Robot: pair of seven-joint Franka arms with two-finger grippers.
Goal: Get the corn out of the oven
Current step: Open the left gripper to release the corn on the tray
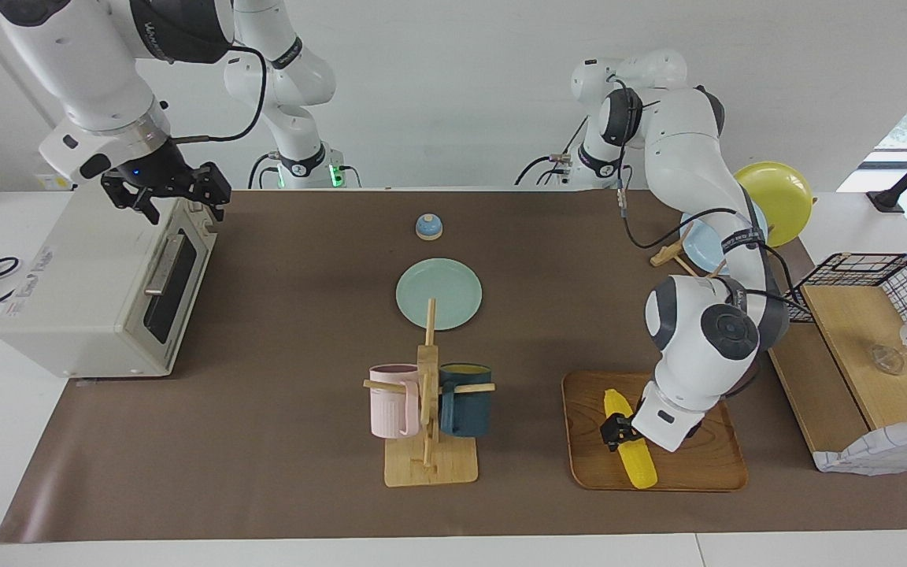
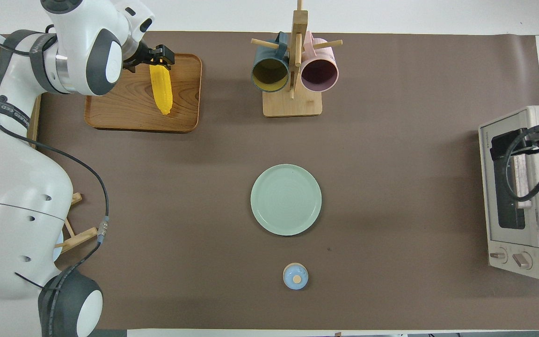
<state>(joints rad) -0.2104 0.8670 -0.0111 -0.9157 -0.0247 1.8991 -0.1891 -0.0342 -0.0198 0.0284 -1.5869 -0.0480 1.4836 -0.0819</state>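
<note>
Facing view, lower right of the frame: I see the corn (image 1: 631, 442) lying on the wooden tray (image 1: 705, 471), well apart from the oven (image 1: 99, 287) at the left edge, whose door is closed. My left end effector (image 1: 613, 433) sits above one end of the corn with its fingers spread, released. My right end effector (image 1: 174, 193) hangs in the upper left over the oven's top front edge, also spread, holding nothing.
</note>
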